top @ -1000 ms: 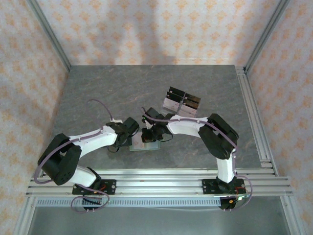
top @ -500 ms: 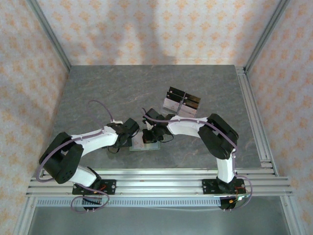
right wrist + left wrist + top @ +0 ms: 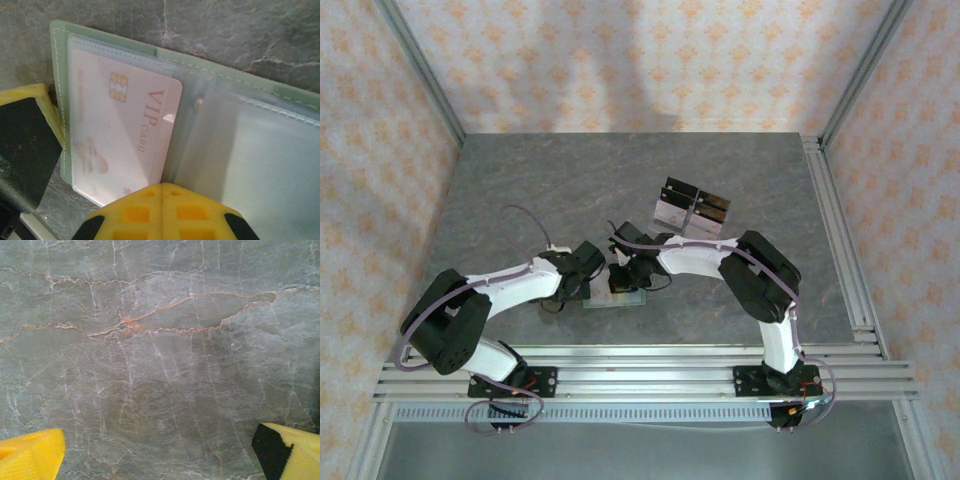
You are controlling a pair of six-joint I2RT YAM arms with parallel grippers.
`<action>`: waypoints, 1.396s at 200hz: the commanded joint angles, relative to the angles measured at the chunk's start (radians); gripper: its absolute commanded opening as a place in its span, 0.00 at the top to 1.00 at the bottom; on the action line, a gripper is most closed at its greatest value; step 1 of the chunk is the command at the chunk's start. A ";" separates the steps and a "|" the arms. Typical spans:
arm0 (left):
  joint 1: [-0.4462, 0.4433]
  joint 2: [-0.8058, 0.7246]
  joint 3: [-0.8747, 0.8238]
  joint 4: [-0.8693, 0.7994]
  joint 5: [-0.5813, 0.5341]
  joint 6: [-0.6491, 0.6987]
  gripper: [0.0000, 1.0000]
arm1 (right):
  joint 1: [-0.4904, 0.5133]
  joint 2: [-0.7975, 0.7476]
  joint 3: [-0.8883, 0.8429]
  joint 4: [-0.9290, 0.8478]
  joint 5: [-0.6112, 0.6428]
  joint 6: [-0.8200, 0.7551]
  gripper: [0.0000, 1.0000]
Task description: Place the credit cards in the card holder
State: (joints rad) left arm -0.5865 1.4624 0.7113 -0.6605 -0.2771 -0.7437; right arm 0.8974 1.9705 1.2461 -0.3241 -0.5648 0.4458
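Firstly, from above. Green wallet (image 3: pixel 620 298) open and flat on the grey stone table (image 3: pixel 520 190), near the front edge, between the tips of the two arms. Left gripper (image 3: pixel 588 283) just beside the wallet's left side, low over the table. Right gripper (image 3: pixel 625 280) directly over the wallet, pointing down at it. Clear rack (image 3: pixel 692 208) with black pieces further back and to the right, well apart from the wallet. Too small from here to judge either pair of fingers.

Next, from the left wrist. Grey veined table (image 3: pixel 150 350) below. Left gripper (image 3: pixel 159 455) spread wide, one yellow fingertip (image 3: pixel 30 455) in the lower left corner and the other in the lower right. Nothing held between them, just table surface.

Lastly, from the right wrist. Wallet (image 3: pixel 56 75) spread open, with clear plastic sleeves (image 3: pixel 260 150) inside. One pale pink card (image 3: pixel 120 125), printed "VIP CARD" and carrying a gold chip (image 3: pixel 118 86), lying in the left sleeve, mostly under the clear film; fully in or not, cannot tell. Right gripper (image 3: pixel 162 200) closed completely, yellow fingers (image 3: pixel 130 215) pressed together side by side, at the near edge of the card and sleeve. Nothing visible pinched between them. Yellow and black finger of the left gripper (image 3: pixel 25 135) just beside the wallet's left edge.
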 commanded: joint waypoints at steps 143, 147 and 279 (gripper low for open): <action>-0.007 -0.050 0.051 -0.094 -0.090 -0.045 0.00 | -0.085 -0.076 -0.150 0.053 0.056 0.009 1.00; -0.007 -0.050 0.053 -0.094 -0.090 -0.043 0.00 | -0.090 -0.080 -0.157 0.058 0.056 0.011 1.00; -0.007 0.016 0.076 -0.051 -0.054 -0.029 0.00 | -0.022 -0.031 -0.020 0.078 -0.042 0.044 0.99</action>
State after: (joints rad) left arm -0.5892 1.4605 0.7570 -0.7105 -0.3149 -0.7692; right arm 0.8513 1.9232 1.1767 -0.2451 -0.5869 0.4763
